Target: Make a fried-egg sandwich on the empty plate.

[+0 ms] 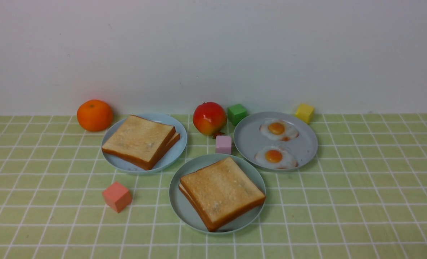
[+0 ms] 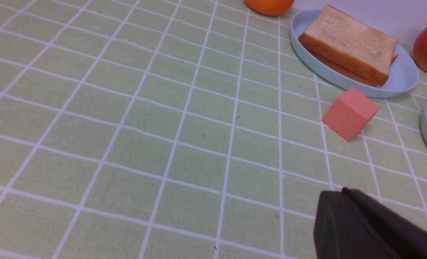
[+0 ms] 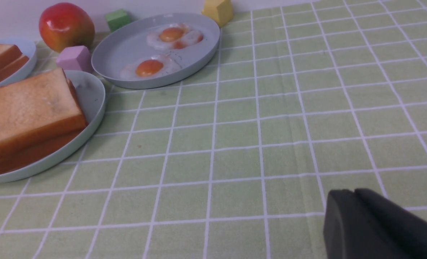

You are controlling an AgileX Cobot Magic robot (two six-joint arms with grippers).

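While the front view shows no arm at all, each wrist view catches a dark end effector tip, left [image 2: 372, 230] and right [image 3: 375, 226], apparently closed, well apart from the fried-egg sandwich [image 1: 221, 192] on the mint-green plate [image 1: 179, 207], its egg hidden; beyond, two fried eggs [image 1: 276, 144] remain on the grey-blue plate [image 1: 247, 140].

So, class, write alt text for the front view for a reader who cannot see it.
A toast sandwich sits on a mint-green plate at the centre of a green checked tablecloth, between a plate of toast and a plate with two fried eggs. An orange, an apple and four coloured cubes surround them.
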